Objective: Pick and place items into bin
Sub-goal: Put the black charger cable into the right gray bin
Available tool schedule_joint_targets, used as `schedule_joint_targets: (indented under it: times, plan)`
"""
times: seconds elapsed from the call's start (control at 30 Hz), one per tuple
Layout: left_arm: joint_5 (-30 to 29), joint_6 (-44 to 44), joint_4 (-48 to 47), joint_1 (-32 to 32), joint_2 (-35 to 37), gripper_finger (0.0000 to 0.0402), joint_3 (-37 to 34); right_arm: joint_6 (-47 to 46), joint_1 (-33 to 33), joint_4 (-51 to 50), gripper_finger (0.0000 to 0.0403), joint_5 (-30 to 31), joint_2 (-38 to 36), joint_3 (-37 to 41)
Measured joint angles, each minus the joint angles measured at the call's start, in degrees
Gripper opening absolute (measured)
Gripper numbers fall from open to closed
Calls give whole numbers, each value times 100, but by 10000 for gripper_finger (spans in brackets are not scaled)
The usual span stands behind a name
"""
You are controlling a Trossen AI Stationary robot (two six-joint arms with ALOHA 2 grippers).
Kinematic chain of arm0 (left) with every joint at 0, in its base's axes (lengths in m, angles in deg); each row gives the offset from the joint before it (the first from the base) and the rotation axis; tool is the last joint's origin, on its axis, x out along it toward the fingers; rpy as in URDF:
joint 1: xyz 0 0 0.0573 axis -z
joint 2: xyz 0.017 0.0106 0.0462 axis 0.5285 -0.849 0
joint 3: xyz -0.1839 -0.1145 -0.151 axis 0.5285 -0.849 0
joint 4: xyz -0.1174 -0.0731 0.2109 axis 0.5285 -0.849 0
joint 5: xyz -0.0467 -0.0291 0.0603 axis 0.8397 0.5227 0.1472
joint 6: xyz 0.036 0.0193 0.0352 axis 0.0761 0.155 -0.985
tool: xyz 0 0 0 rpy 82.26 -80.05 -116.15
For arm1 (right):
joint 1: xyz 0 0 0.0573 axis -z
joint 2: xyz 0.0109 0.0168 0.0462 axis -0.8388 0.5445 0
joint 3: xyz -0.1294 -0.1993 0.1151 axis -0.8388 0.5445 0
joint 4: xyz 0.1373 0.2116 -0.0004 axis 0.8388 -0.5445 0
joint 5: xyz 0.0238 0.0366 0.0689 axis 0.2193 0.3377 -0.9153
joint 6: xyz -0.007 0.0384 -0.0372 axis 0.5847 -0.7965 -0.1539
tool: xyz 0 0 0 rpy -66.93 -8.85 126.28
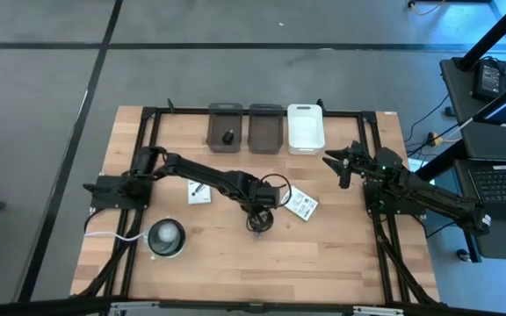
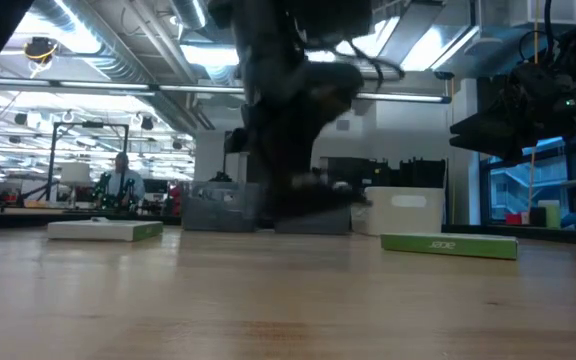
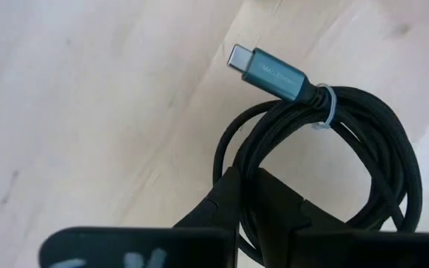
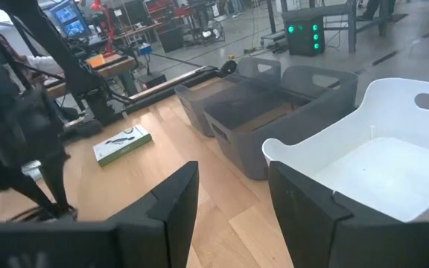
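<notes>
My left gripper (image 1: 258,215) is out over the middle of the table, shut on the coiled black cable (image 3: 334,149), whose grey plug (image 3: 268,71) sticks out of the coil. One white packet (image 1: 198,191) lies flat to its left and another (image 1: 301,204) to its right. The tiny black block (image 1: 227,138) sits inside the left grey bin (image 1: 226,114). My right gripper (image 1: 339,165) hovers open near the white bin (image 1: 306,140), touching nothing. My left gripper pinches several strands of the cable's coil (image 3: 253,160) between its two fingers, on the side of the loop away from the plug. The fingers point down from above. The rest of the coil spreads out beyond the fingertips; whether it is off the table I cannot tell.
Three bins stand in a row at the table's far edge: two grey ones, the second (image 1: 266,145) in the middle, and the white one on the right. A round grey-white disc (image 1: 166,237) with a white cord lies near the left front. A person shows in the room beyond (image 2: 120,180).
</notes>
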Motion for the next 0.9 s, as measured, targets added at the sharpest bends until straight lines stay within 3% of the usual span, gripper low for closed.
schedule_joint_targets:
  times: [0.27, 0.5, 0.9]
  plan:
    - [-509, -390, 172, -266, 742, 20, 0, -1, -2, 1, 170, 1, 0, 0]
    - [-875, -980, 800, -925, 1345, 20, 0, -13, 1, -1, 170, 0, 0, 0]
    - [-826, -1833, 1520, -2436, 1394, 20, 1, -33, -1, 1, 170, 0, 0, 0]
